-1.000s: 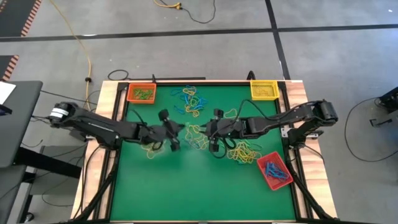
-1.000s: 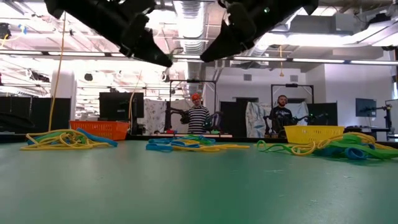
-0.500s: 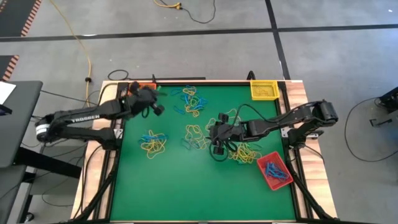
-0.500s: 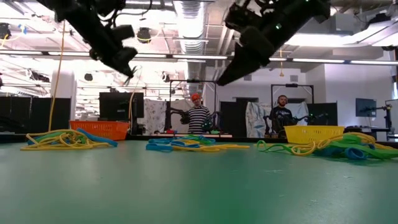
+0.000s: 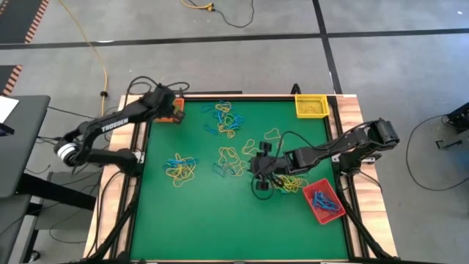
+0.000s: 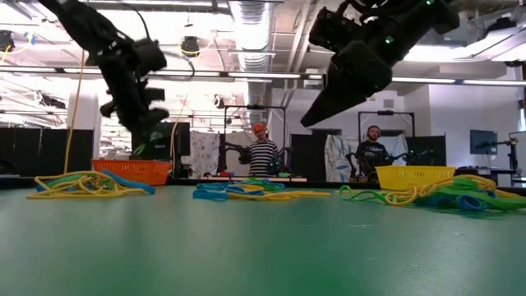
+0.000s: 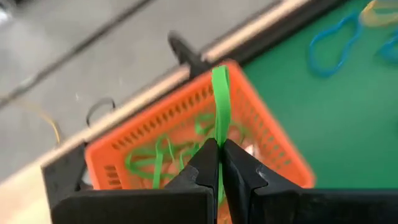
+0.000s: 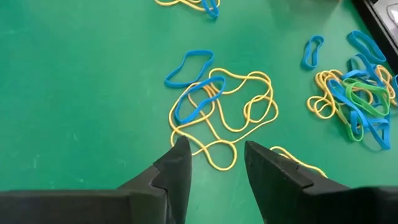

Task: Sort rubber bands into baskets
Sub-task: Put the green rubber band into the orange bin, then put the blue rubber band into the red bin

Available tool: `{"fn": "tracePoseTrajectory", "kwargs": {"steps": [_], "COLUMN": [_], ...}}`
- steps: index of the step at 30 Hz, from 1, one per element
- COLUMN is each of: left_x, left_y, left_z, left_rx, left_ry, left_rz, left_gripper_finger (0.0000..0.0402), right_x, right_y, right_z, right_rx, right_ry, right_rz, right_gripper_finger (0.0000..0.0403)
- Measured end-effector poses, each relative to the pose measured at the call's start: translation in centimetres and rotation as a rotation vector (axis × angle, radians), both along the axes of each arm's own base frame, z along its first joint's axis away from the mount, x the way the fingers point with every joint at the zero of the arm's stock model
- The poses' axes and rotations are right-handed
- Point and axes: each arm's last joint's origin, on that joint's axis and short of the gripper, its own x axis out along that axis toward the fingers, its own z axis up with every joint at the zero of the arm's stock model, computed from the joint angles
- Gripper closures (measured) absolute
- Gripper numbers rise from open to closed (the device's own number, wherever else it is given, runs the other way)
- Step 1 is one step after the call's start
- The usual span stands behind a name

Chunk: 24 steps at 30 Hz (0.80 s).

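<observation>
Fingers of the left gripper (image 7: 219, 163) pinch 1 green rubber band (image 7: 221, 99) above the orange basket (image 7: 267, 134) at the counter's (image 5: 220, 213) far left corner. Right gripper (image 8: 214, 158) hovers with jaws apart over a yellow and blue tangle (image 8: 221, 106) near the red basket (image 5: 322, 202).

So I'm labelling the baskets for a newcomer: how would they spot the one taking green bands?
Look at the green table from above and go to its far left corner. The orange basket sits there, with the left gripper over it, jaws shut on a green band. It alone is orange and holds green bands.
</observation>
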Motion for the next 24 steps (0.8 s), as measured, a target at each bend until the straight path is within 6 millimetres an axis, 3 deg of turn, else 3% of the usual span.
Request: {"fn": "tracePoseTrajectory", "kwargs": {"steps": [11,19,24], "left_x": [-0.6,-0.7,-0.9], "left_y": [1.6,1.5,1.1], "left_z": [-3.5,-3.0,-1.8], "left_rx": [-0.154,-0.136,-0.09], "left_ry": [0.111,0.092,0.065], "left_rz": [0.053,0.05,0.039], "left_gripper_finger": [0.0384,0.0291,0.0258], "right_x": [-0.1,0.0,0.0], "right_y": [0.3,0.0,-0.1], "right_z": [0.0,0.0,0.0], "right_rx": [0.01,0.01,0.007], "right_ry": [0.0,-0.002,-0.003], "right_rz": [0.0,-0.011,-0.016], "right_gripper_finger": [0.0223,0.0223,0.0223]}}
